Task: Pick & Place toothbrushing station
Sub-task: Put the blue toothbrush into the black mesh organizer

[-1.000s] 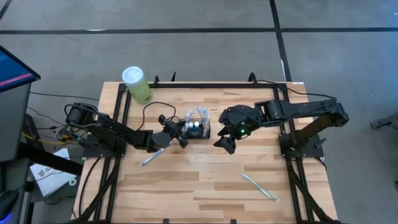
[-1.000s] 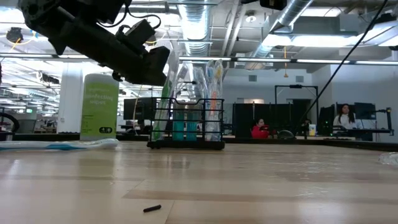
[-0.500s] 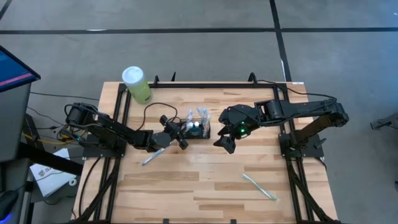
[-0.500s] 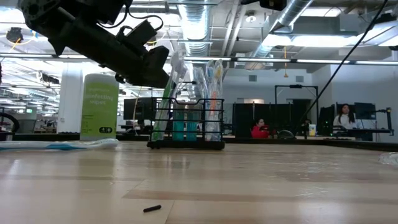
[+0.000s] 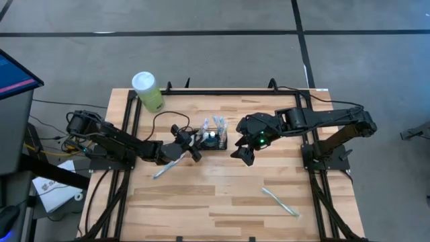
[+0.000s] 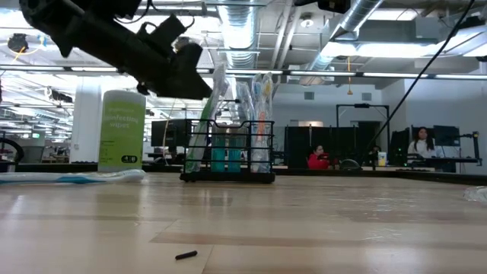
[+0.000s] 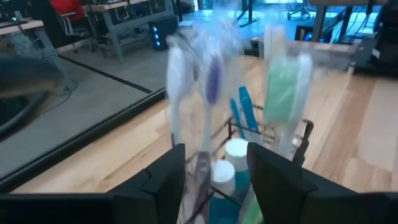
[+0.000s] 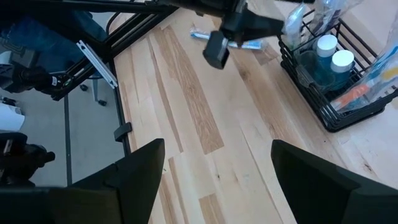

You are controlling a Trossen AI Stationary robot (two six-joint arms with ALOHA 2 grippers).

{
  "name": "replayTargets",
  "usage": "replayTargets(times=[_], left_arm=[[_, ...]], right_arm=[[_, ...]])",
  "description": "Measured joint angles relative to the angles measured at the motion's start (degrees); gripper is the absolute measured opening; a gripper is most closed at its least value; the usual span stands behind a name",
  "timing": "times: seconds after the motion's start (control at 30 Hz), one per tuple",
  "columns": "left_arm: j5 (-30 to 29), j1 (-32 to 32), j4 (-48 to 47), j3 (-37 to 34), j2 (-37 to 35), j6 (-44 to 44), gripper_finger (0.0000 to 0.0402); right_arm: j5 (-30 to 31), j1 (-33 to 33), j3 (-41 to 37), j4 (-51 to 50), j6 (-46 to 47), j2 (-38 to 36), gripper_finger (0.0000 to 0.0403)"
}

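Broadly, the wooden bench [image 5: 222, 195] carries everything, and the two dark arms reach in toward its middle from either side. Between their pincers stands the toothbrushing station [image 5: 213, 139], a black wire caddy holding wrapped toothbrushes and small capped bottles. It sits just ahead of the left pincer [image 5: 191, 144] and just beside the right pincer [image 5: 243, 156], which waits with its fingers wide apart, holding nothing. A green canister [image 5: 147, 91] stands well behind the left arm, one wrapped toothbrush [image 5: 164, 168] lies under that arm, and another [image 5: 280, 202] lies in front of the right arm.

The step in hand looks like the release of a toothbrush into the caddy: in the left wrist view the fingers [image 7: 163, 180] stand apart on either side of a wrapped toothbrush, not clamped on it. Next, the left arm would likely back away clear of the standing brushes and go for the toothbrush lying under it.

Against a second ago, the left pincer has gone from shut to parted, and it has risen slightly and drawn back from the caddy; the right arm has not moved.
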Motion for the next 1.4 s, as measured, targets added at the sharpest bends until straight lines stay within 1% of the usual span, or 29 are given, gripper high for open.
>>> replayTargets(times=[0.17,0.27,0.37,0.57,0.67,0.77,0.87,1.0,1.07,1.13,1.27,1.4], left_arm=[[-0.04,0.31,-5.73,0.0,-4.48,-0.38,0.0168],[0.22,0.2,-10.12,0.0,-7.4,-2.46,0.0168],[1.72,0.19,-13.77,0.0,-10.36,-4.53,0.0168],[2.77,-1.13,-18.31,0.0,-15.9,-6.21,0.0168],[5.79,-1.73,-19.31,0.0,-18.56,-7.31,0.016],[9.15,-2.47,-23.75,0.0,-20.7,-10.59,0.0142],[11.46,-4.0,-30.25,1.0,-22.49,-13.97,0.0121],[14.18,-6.32,-39.96,4.02,-23.54,-18.05,0.0104],[16.32,-6.77,-44.49,5.56,-23.64,-20.48,0.0102],[19.69,-6.67,-49.84,6.82,-23.64,-24.25,0.0102],[29.19,-5.77,-59.18,7.58,-23.63,-32.64,0.0102],[37.31,-5.84,-66.42,7.58,-23.62,-37.47,0.0102]], right_arm=[[0.0,0.07,0.0,0.02,-0.09,0.0,0.0286],[0.0,0.07,0.0,0.0,-0.13,0.0,0.0286],[0.0,0.07,0.0,0.01,-0.13,0.0,0.0286],[0.06,0.07,0.0,0.21,-0.13,0.0,0.0286],[2.35,0.52,0.0,0.67,-0.07,0.0,0.0286],[6.55,1.86,0.0,2.09,-0.02,0.0,0.0286],[9.37,3.61,0.0,4.04,-0.09,0.0,0.0286],[10.77,5.43,-0.25,8.0,-0.4,-0.03,0.0286],[12.27,6.19,-1.19,10.65,-0.37,-0.09,0.0286],[13.69,6.58,-2.49,13.1,0.22,-0.07,0.0286],[15.23,7.45,-6.26,19.81,1.88,-0.07,0.0286],[15.28,7.63,-11.17,31.92,4.35,-0.06,0.0286]])
